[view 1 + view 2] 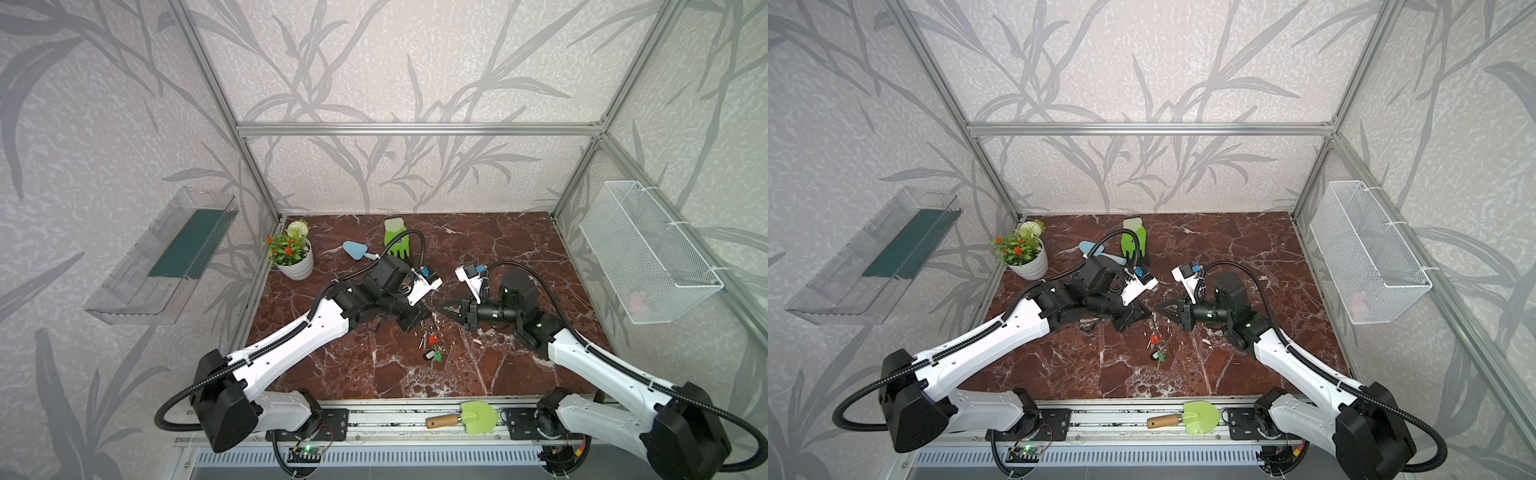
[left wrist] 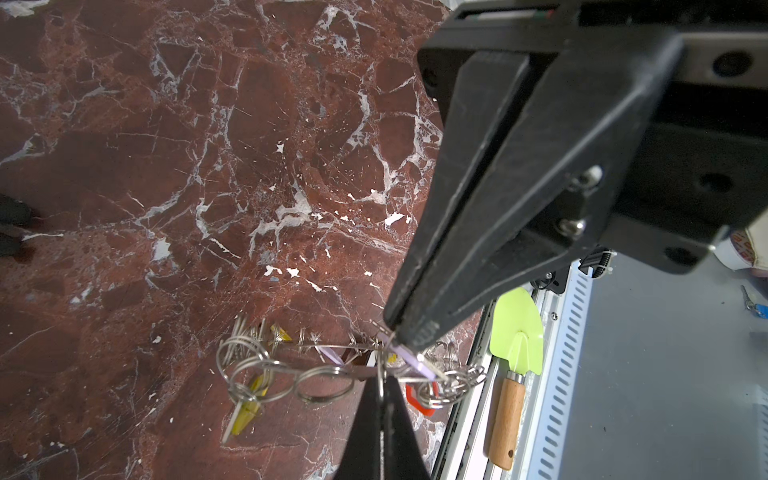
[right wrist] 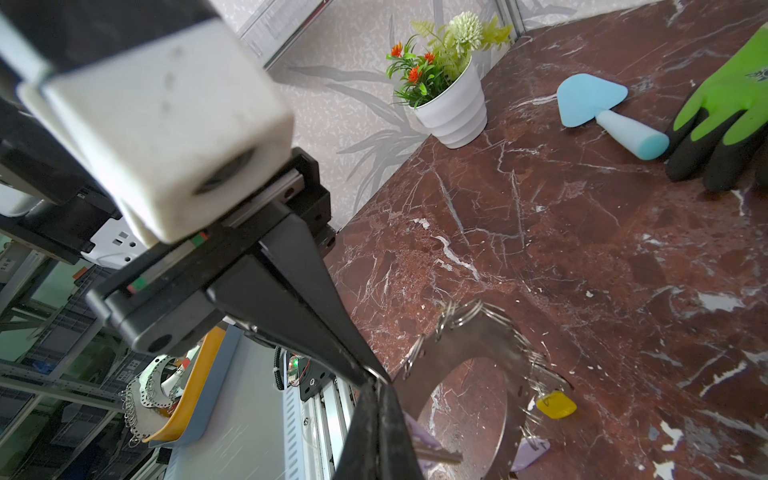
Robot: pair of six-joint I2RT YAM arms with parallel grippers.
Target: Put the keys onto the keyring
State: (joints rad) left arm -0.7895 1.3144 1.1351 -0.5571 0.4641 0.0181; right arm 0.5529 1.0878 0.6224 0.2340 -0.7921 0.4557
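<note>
Nearest in both top views, a lime-green plastic trowel (image 1: pixel 478 415) with a wooden handle lies on the aluminium rail (image 1: pixel 374 419) in front of the red-brown marbled desk (image 1: pixel 353 374). Beyond it the left pincer (image 1: pixel 428 314) and the right pincer (image 1: pixel 441 309) meet tip to tip above mid-desk, both closed. The keys (image 1: pixel 432 343), small coloured plastic tags on silver split rings, dangle in a bunch just below them. In the right wrist view the right pincer (image 3: pixel 376 390) fills the near edge, closed. It seems to pinch the rim of the keyring (image 3: pixel 478 332), a large flat grey metal disc with an open centre and wire loops round its notched rim. The disc stands on edge, apparently lifted off the desk, and a yellow key (image 3: pixel 557 405) already hangs from it. In the left wrist view the left pincer (image 2: pixel 409 332) is clamped on a lilac key (image 2: pixel 415 363), held against the keyring's rim, seen edge-on here. I judge the step in hand to be hooking this 1 key on while the other arm steadies the disc. The next move calls for tiny, slow motion: line the split ring up with a free loop, work it through, and let go only once it hangs by itself.
</note>
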